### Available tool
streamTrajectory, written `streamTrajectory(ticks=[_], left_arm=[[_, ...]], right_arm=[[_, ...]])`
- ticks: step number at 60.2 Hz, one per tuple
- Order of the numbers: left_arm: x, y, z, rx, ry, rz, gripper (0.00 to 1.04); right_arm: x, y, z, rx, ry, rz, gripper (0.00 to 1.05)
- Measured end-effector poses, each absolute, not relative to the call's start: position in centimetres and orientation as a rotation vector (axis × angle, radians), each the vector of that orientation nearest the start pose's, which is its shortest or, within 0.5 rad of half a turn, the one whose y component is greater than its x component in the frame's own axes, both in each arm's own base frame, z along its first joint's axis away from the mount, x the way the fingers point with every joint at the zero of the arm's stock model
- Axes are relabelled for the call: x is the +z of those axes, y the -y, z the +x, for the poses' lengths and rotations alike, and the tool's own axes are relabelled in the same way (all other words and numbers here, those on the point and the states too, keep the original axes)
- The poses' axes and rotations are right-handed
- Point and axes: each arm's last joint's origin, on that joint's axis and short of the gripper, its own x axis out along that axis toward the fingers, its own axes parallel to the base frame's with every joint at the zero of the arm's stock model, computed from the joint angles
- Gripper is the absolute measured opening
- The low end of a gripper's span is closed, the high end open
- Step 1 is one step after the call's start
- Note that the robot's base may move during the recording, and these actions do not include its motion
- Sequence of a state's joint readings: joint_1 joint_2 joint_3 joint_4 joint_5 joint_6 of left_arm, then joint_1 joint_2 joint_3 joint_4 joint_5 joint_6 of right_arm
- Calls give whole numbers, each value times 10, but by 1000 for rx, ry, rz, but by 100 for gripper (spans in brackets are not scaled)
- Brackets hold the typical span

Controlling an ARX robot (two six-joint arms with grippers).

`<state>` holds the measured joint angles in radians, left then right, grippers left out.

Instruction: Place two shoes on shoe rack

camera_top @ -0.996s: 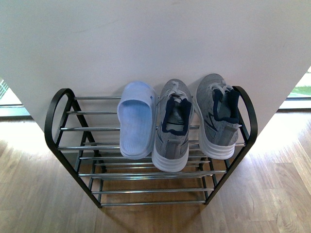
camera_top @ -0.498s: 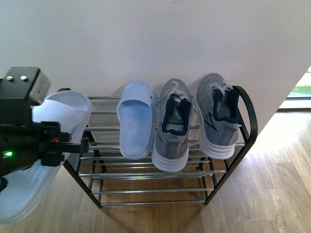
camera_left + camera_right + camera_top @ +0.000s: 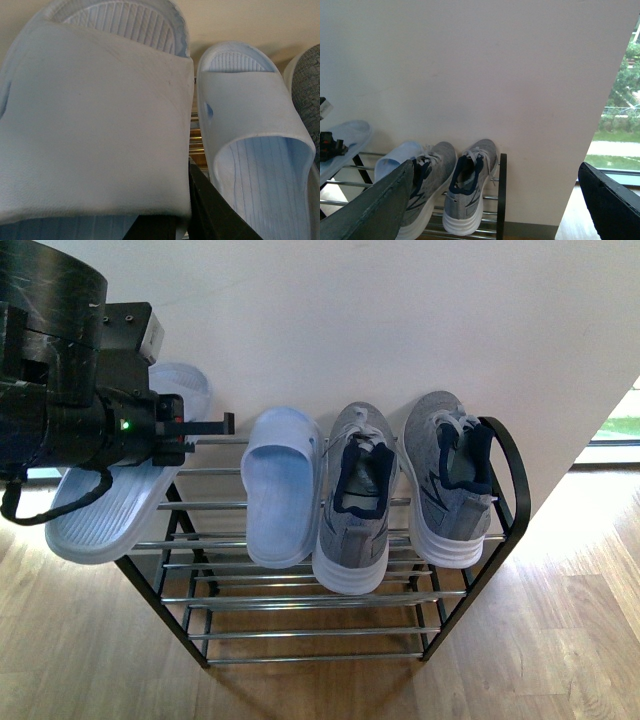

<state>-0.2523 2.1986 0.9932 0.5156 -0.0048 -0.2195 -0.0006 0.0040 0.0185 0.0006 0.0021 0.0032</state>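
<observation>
We see the left claw point(image 3: 200, 430) pinching a slide point(image 3: 115, 510) over the shoe rack's point(image 3: 300, 585) vacant end; right claw point(image 3: 495, 200) spread.

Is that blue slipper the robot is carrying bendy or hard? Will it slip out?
Probably a bit bendy: the held slide looks like one moulded rubber piece, yet it keeps its shape sticking out from the left pincer. It's likely light, carried from one spot. It might slip, since its strap looks smooth, though how the pincer grips it is hidden.
</observation>
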Motion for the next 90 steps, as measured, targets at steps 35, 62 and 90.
streamTrajectory(ticks=[35, 62, 90], left_arm=[[3, 102, 394, -89, -797, -254, 2], [-6, 103, 405, -30, -789, -337, 14], [87, 97, 365, 87, -645, -389, 97]], right_arm=[[170, 0, 97, -3, 15, 3, 95], [170, 0, 97, -2, 15, 3, 95], [170, 0, 97, -2, 15, 3, 95]])
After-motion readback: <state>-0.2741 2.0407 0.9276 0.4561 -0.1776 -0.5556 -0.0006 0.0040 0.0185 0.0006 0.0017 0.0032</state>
